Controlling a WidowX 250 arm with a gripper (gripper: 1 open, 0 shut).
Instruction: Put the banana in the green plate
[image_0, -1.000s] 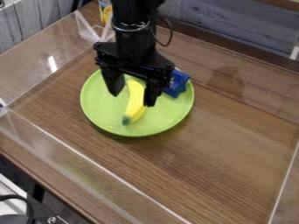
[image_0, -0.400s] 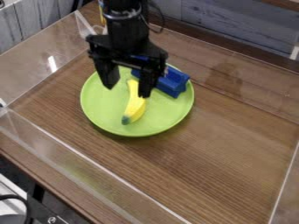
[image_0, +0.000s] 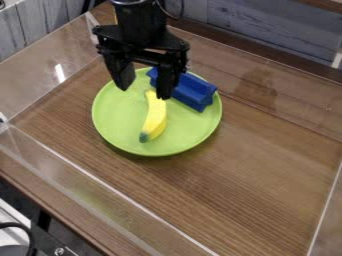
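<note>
The yellow banana (image_0: 155, 120) lies on the lime-green plate (image_0: 118, 125), its darker tip toward the front. My gripper (image_0: 142, 82) hangs just above the banana's far end, pointing straight down. Its black fingers (image_0: 120, 74) stand wide open with nothing between them, clear of the banana. A blue rectangular block (image_0: 193, 92) rests on the plate's far right rim, just right of the gripper.
Clear plastic walls (image_0: 40, 150) ring the wooden table (image_0: 254, 150), with a low front wall near the table edge. A grey plank wall stands at the back.
The gripper has risen off the banana and drifted slightly toward the back left. The banana stays lying on the plate.
</note>
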